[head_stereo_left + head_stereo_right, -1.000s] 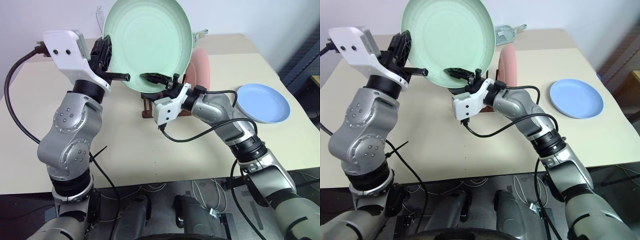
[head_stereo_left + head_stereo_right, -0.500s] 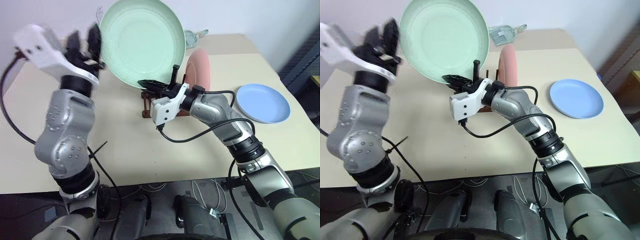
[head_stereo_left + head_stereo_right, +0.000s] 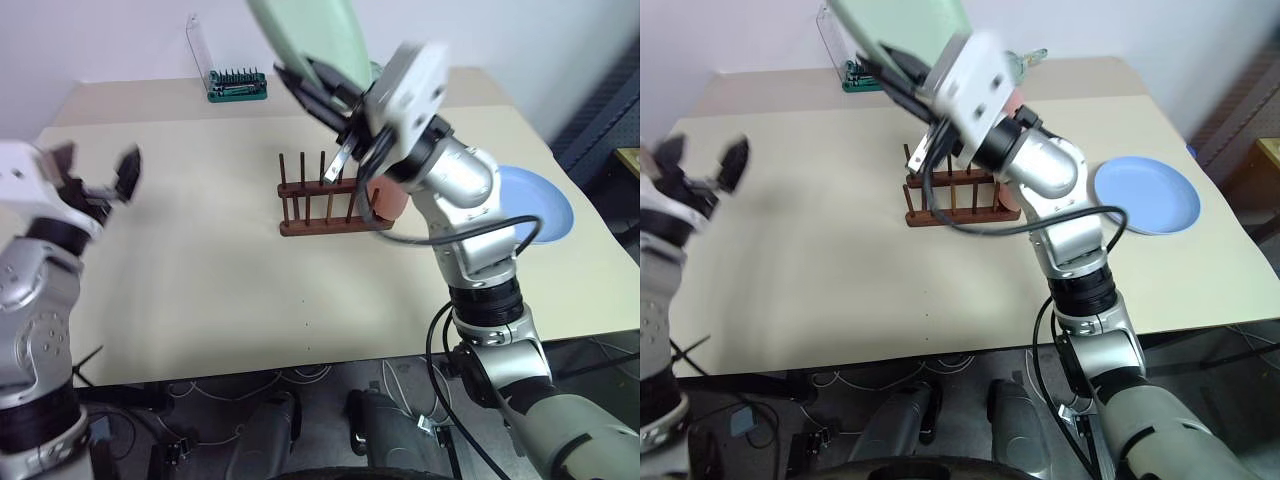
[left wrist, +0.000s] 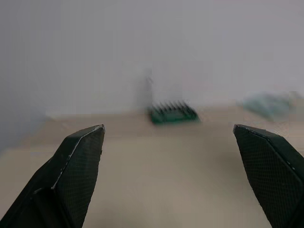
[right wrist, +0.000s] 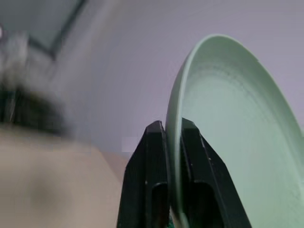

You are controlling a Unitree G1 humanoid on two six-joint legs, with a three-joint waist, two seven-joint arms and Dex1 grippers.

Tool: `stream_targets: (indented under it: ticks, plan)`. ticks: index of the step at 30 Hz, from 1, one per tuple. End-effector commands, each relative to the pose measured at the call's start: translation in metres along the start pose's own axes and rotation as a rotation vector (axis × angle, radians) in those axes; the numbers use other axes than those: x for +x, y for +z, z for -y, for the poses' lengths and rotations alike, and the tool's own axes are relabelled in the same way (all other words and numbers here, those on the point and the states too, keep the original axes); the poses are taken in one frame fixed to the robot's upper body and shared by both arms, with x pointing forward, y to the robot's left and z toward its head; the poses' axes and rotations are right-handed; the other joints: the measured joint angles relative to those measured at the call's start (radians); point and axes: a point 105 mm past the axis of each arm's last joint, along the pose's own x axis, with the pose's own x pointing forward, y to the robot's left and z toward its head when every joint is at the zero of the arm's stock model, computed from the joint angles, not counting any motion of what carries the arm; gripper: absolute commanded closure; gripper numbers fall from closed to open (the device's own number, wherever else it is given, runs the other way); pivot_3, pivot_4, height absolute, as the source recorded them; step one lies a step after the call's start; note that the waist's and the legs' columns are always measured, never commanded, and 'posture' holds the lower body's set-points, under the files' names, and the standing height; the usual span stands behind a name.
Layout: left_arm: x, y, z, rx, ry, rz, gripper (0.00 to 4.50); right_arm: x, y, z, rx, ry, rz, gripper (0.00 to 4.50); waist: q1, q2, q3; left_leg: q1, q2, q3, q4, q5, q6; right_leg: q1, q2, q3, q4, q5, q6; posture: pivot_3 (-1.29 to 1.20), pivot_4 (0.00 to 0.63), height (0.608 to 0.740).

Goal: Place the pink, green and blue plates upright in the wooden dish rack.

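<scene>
Since the green plate (image 3: 305, 35) is now held high above the wooden dish rack (image 3: 330, 200), I'd say my next job is to turn it edge-down and square to the rails, then lower it slowly into a free peg gap w/o knocking the pink plate (image 3: 388, 198), already standing at the rack's right end. Blue plate (image 3: 1145, 195) lies flat on the table, well right of the rack. Right gripper (image 5: 170, 142): fingers pinched on the green plate's rim. Left gripper (image 3: 95, 175): fingers spread wide, empty, well left of the rack, touching nothing.
</scene>
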Motion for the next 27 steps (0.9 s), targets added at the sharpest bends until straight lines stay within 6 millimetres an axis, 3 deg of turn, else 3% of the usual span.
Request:
stream_targets:
  ticks: [1,5,8,13,17,22,27]
  plan:
    - [-0.015,-0.011,0.052,0.046,-0.304,-0.054,0.04,-0.005,0.029,0.001,0.286,0.012,0.082,4.5,-0.001,0.001,0.0,0.0,0.0,0.0,-0.001,0.0,0.0,0.0,0.0,0.0,0.0,0.0,0.0,0.0,0.15,0.74]
    - [-0.027,-0.026,0.073,0.032,-0.424,-0.113,0.04,-0.009,0.024,0.004,0.427,-0.013,0.023,4.5,0.0,0.003,0.001,0.0,0.002,0.0,-0.002,-0.002,-0.002,-0.002,-0.001,0.0,0.0,-0.002,-0.005,0.0,0.15,0.74]
    - [-0.038,-0.041,0.106,-0.004,-0.577,-0.151,0.04,-0.014,-0.002,0.014,0.653,-0.158,-0.052,4.5,-0.003,0.007,0.0,0.0,0.002,0.002,-0.002,-0.002,-0.002,-0.002,-0.001,0.0,0.0,-0.002,-0.006,0.0,0.15,0.74]
    - [-0.04,-0.042,0.131,-0.048,-0.669,-0.134,0.04,-0.018,-0.025,0.024,0.901,-0.291,-0.096,4.5,-0.001,0.009,0.001,-0.002,0.002,0.003,-0.002,0.0,0.0,-0.004,-0.001,0.001,-0.001,-0.002,-0.006,0.0,0.15,0.74]
    - [-0.038,-0.041,0.135,-0.066,-0.67,-0.124,0.04,-0.023,-0.041,0.034,1.018,-0.409,-0.128,4.5,-0.001,0.009,0.001,-0.002,0.002,0.003,-0.002,0.0,0.001,-0.004,-0.001,0.001,-0.001,-0.002,-0.006,0.0,0.15,0.74]
    - [-0.037,-0.039,0.137,-0.073,-0.668,-0.118,0.04,-0.031,-0.059,0.04,1.036,-0.515,-0.195,4.5,-0.003,0.009,0.001,-0.003,0.002,0.003,-0.002,0.0,0.001,-0.004,-0.001,0.0,-0.001,-0.002,-0.006,0.0,0.15,0.74]
    - [-0.037,-0.038,0.138,-0.081,-0.665,-0.114,0.04,-0.032,-0.062,0.044,1.048,-0.555,-0.192,4.5,-0.004,0.009,0.001,-0.003,0.002,0.003,-0.002,0.0,0.001,-0.004,-0.001,0.0,-0.001,-0.002,-0.006,0.0,0.15,0.74]
